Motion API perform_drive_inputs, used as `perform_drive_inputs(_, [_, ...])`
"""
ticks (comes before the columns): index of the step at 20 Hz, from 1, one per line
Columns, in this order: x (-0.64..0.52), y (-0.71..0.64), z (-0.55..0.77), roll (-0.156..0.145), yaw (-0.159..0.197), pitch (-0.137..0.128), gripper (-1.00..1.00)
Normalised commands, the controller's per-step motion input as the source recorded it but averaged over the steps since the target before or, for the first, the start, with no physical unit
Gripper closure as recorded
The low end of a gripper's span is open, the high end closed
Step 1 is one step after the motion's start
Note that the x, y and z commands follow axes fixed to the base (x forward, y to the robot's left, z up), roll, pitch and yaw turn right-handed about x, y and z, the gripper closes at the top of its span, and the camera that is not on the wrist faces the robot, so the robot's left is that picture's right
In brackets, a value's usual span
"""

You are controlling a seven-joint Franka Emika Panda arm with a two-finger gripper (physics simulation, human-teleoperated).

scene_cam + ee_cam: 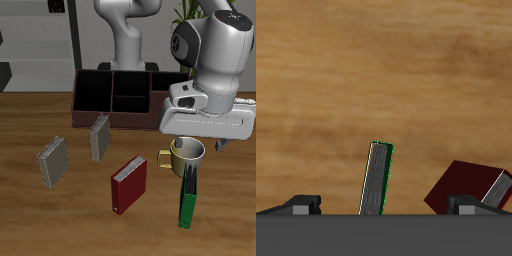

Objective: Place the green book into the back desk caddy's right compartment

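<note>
Your gripper [192,172] hangs right over the green book [187,203], near the table's front edge. In the exterior view you can see dark fingers coming down to the top of the book, just below the yellow mug [186,155]. In the wrist view the two fingertips [301,205] sit wide apart, and the green book [377,179] stands on its edge in the gap between them. It does not look like they touch it, so your fingers are let go and hold nothing.

From the green book, the red book [129,183] is at about 10 o'clock, close by, standing on the wooden table [30,130]. It also shows in the wrist view [467,188], beside the green book. Two grey books are farther off the same way: one [100,137] is nearer the caddy and the other [52,160] is farther out.

The back desk caddy [118,96] is well apart from the green book, at about 11 o'clock, at the back of the table. Its right compartment [93,90] is a dark slot at the far end of the box.
</note>
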Motion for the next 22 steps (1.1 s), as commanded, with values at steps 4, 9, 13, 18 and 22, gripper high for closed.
perform_drive_inputs(4, [0.01, 0.02, -0.36, -0.004, 0.023, -0.003, -1.0])
perform_drive_inputs(9, [0.01, 0.08, -0.22, 0.002, -0.009, 0.002, -1.0])
perform_drive_inputs(13, [0.12, 0.08, -0.39, -0.009, 0.006, 0.024, -1.0])
perform_drive_inputs(18, [0.09, 0.06, -0.31, 0.003, -0.005, 0.025, -1.0])
perform_drive_inputs(22, [0.02, -0.01, -0.2, -0.004, -0.012, 0.012, -1.0])
